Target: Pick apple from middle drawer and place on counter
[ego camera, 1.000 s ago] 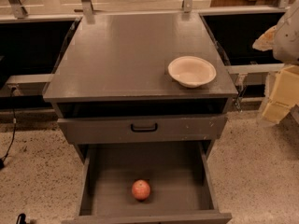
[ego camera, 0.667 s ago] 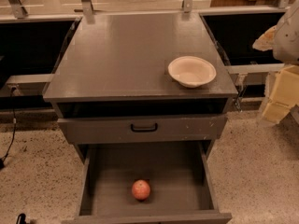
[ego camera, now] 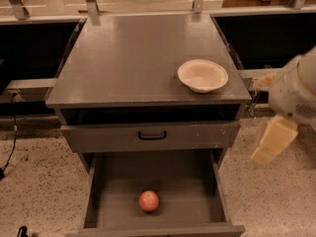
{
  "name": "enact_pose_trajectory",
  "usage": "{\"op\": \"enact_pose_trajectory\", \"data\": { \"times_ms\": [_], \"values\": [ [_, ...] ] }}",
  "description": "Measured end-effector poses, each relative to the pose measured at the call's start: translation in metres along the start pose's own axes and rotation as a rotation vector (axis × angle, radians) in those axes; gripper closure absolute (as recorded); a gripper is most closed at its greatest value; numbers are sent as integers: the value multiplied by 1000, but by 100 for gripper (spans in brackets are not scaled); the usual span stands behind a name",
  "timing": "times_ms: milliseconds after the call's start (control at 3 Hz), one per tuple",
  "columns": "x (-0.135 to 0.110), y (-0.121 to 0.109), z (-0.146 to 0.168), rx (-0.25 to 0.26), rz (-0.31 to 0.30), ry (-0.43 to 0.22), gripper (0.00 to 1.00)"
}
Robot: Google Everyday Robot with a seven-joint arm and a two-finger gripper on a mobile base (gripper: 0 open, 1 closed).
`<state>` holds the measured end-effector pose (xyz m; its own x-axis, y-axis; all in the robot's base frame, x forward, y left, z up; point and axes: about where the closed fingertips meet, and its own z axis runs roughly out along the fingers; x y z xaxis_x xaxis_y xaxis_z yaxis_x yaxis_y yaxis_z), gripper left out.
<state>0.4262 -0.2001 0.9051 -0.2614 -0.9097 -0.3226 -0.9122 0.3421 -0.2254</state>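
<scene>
The apple [ego camera: 148, 201] is a small red-orange fruit lying on the floor of the open middle drawer [ego camera: 103, 181], near its front and about centred. The counter [ego camera: 133, 58] is the dark-grey top of the cabinet. My gripper [ego camera: 270, 143], cream-coloured and blurred, hangs at the right of the cabinet, beside the drawer's right side. It is above and well to the right of the apple and holds nothing that I can see.
A shallow cream-white bowl [ego camera: 203, 75] sits on the counter near its front right corner. A shallower drawer with a black loop handle [ego camera: 152, 135] is partly open above the middle drawer. Speckled floor lies on both sides, and a black cable [ego camera: 10, 147] runs at the left.
My arm and gripper have moved down and a little left, closer to the cabinet's right side. The apple, bowl and drawers have not moved.
</scene>
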Motion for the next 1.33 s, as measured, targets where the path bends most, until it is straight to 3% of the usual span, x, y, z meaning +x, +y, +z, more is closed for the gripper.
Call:
{"op": "enact_pose_trajectory", "data": {
  "times_ms": [333,667,1000,1333],
  "values": [
    [5,47,79,-14,-20,-71,0],
    [6,47,79,-14,-19,-71,0],
    [10,45,99,5,11,-85,0],
    [18,53,150,32,62,-96,0]
  ]
}}
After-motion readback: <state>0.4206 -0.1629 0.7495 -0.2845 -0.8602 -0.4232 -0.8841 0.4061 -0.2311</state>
